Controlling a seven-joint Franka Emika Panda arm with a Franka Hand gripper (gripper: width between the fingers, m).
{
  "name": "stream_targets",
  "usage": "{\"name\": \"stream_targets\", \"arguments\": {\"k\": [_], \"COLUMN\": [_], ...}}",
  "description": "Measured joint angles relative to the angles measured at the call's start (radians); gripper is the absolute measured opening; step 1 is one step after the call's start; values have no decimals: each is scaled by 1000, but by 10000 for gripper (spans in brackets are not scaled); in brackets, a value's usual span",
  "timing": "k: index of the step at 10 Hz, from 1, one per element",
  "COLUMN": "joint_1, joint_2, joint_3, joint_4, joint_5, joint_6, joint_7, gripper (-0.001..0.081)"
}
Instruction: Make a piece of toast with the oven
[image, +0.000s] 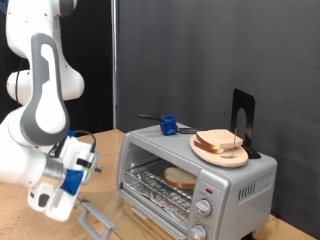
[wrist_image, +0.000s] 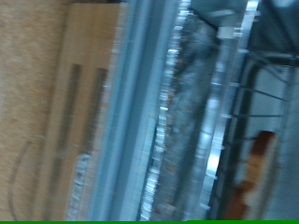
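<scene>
Exterior view: you are looking at the oven (image: 195, 178) sitting right of centre on the tabletop (image: 30, 215), its glass door (image: 135, 212) hanging open. A piece of toast (image: 181, 179) is lying on the wire rack inside. Two more slices are resting on a wooden plate (image: 219, 152) on the oven's roof, beside a blue object (image: 169, 126) and a black stand (image: 243, 121). Your end effector (image: 98, 166) is hovering at lower left, just beside the open door; I cannot tell whether its fingers are parted. The wrist view is showing only a blur of tabletop, door (wrist_image: 149, 112), rack and toast.
</scene>
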Motion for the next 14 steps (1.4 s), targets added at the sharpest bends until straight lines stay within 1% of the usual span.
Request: {"name": "stream_targets", "arguments": {"k": [2, 4, 6, 10, 13, 14], "joint_1": [-4, 2, 20, 76, 121, 132], "joint_2": [-55, -97, -154, -288, -387, -421], "joint_3": [-1, 9, 39, 122, 194, 213], "joint_4": [-5, -14, -42, -156, -248, -277], "joint_5": [-5, -8, 3, 76, 176, 196], "joint_6": [-26, -38, -36, 47, 102, 111], "joint_7": [35, 46, 57, 105, 108, 108], "gripper": [808, 808, 808, 808, 808, 808]}}
